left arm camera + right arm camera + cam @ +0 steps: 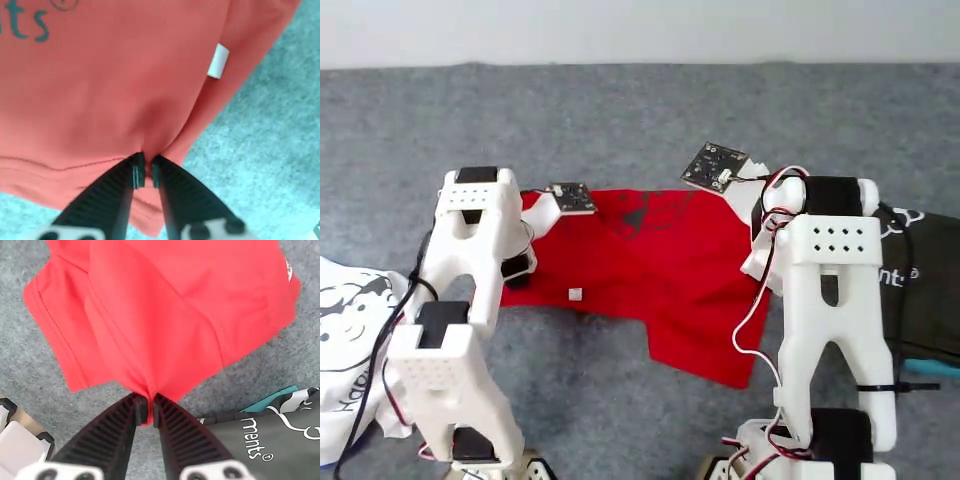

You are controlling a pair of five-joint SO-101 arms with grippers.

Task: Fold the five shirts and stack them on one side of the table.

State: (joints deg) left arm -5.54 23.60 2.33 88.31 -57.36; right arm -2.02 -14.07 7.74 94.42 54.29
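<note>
Both arms are extended forward, left gripper (144, 172) and right gripper (146, 410) clamped tight.

white shirt (345, 340) cut off, black shirt (925, 290) cropped

Room to pass along the table's (620, 110) far edge. White shirt (345, 330) blocks left edge, black shirt (930, 300) right.

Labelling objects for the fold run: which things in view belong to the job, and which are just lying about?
Job:
red shirt, pinched in both arms' jaws
white shirt
black shirt

Lying about:
grey table cover
teal item by the black shirt, cannot tell what
</note>
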